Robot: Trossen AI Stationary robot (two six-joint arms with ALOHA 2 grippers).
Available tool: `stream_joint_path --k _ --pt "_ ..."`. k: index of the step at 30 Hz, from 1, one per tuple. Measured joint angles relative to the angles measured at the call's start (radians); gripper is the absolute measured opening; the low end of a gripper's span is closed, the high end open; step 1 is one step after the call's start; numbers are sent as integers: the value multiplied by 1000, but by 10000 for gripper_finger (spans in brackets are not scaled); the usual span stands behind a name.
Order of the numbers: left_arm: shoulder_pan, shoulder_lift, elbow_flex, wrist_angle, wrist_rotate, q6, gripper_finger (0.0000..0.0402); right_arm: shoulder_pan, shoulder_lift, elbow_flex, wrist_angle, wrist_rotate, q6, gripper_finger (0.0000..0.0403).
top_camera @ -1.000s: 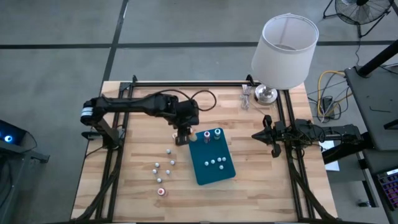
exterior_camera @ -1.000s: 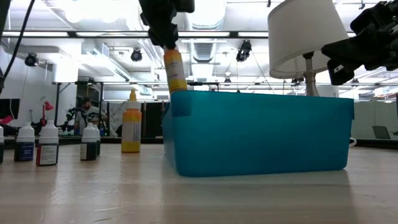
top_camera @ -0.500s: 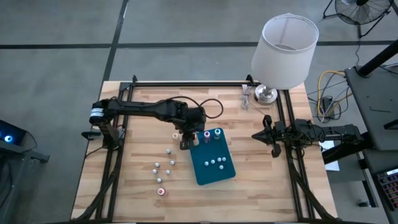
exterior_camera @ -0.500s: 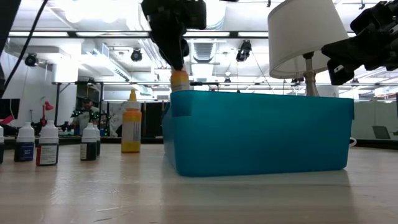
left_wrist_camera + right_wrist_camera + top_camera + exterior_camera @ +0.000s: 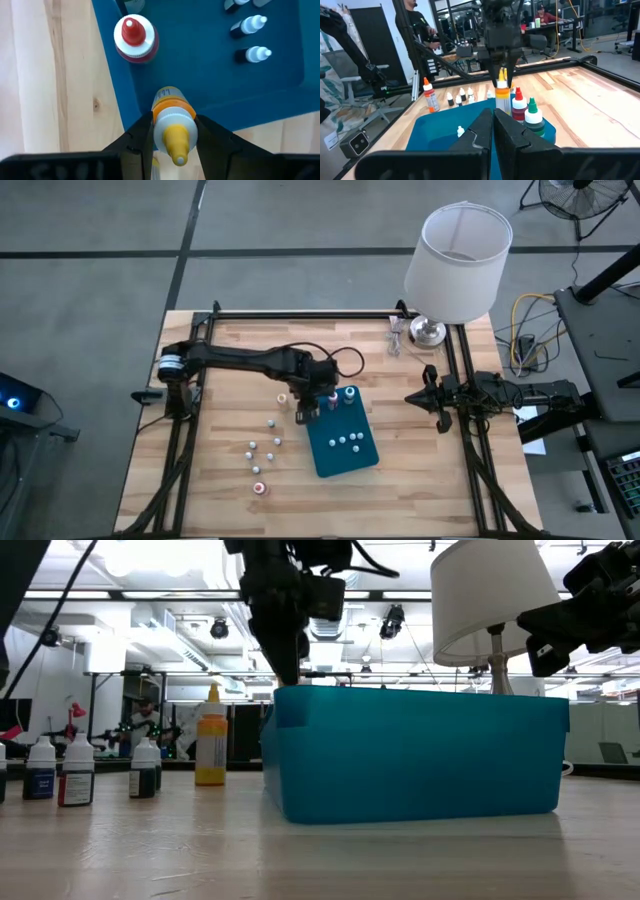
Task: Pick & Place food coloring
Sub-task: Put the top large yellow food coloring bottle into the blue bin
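left gripper (image 5: pixel 172 137) lowered yellow bottle (image 5: pixel 171 120) into tray (image 5: pixel 280 75)

Even overhead light; low view backlit, glaring.

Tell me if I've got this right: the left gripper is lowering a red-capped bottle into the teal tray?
Not quite: the bottle in the left gripper has a yellow cap, not red, as the left wrist view shows. The red-capped one already stands in the teal tray.

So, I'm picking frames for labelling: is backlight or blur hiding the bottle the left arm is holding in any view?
Low view: ceiling lights leave the left gripper a silhouette, and the tray wall hides the bottle. Left wrist view: bottle is evenly lit, its near tip a little soft. High view: bottle too small to make out.
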Motion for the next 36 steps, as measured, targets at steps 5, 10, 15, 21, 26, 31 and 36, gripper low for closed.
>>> stream_joint_path --k 5,10,15,21,26,31,36 --pt "3 20 0 8 -21 2 97 0 0 0 0 0 0 9" --pt "5 34 -1 20 -72 6 97 0 0 0 0 0 0 9" --pt "6 39 -1 32 -76 13 98 0 0 0 0 0 0 9" --pt "6 51 -1 45 -75 14 98 0 0 0 0 0 0 9" --pt "6 62 0 54 -75 16 98 0 0 0 0 0 0 9" --pt "5 63 0 55 -75 16 100 0 0 0 0 0 0 9" --pt "5 63 0 55 -75 16 110 0 0 0 0 0 0 9"
